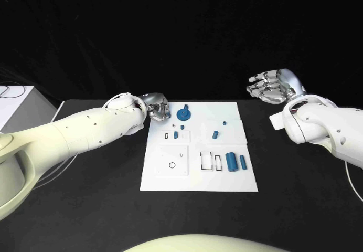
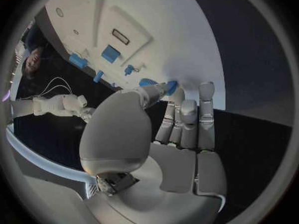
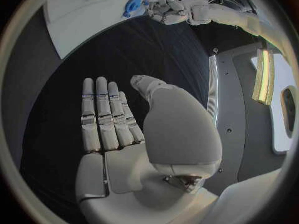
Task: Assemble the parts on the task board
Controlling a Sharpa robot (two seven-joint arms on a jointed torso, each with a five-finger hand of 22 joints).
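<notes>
- Head view: the left hand (image 1: pixel 157 110) sits at the far left corner of the task board (image 1: pixel 162 181), fingers curled in toward the round blue part (image 1: pixel 184 113), which lies just to its right on the board's far edge. Whether a fingertip actually touches the part I cannot tell from here. The right hand (image 1: pixel 274 87) is raised well off the board's far right corner, fingers loosely bent and apart, holding nothing. So the left hand is plainly the nearer one to that part.
- Also here: a blue cylinder (image 1: pixel 243 162) and a wider blue piece (image 1: pixel 231 161) lie side by side at the near right of the board, long axes running near to far, well apart from both hands.
- Left wrist view: the left hand (image 2: pixel 168 134) has its fingers bent, thumb reaching across toward their tips, and a blue part (image 2: pixel 167 87) shows right at the fingertips (image 2: pixel 206 90); the view suggests contact rather than a firm grip.
- Right wrist view: the right hand (image 3: pixel 118 129) is flat and empty over the black table (image 3: pixel 50 99), with the round blue part (image 3: pixel 132 5) far off beside the other hand.
</notes>
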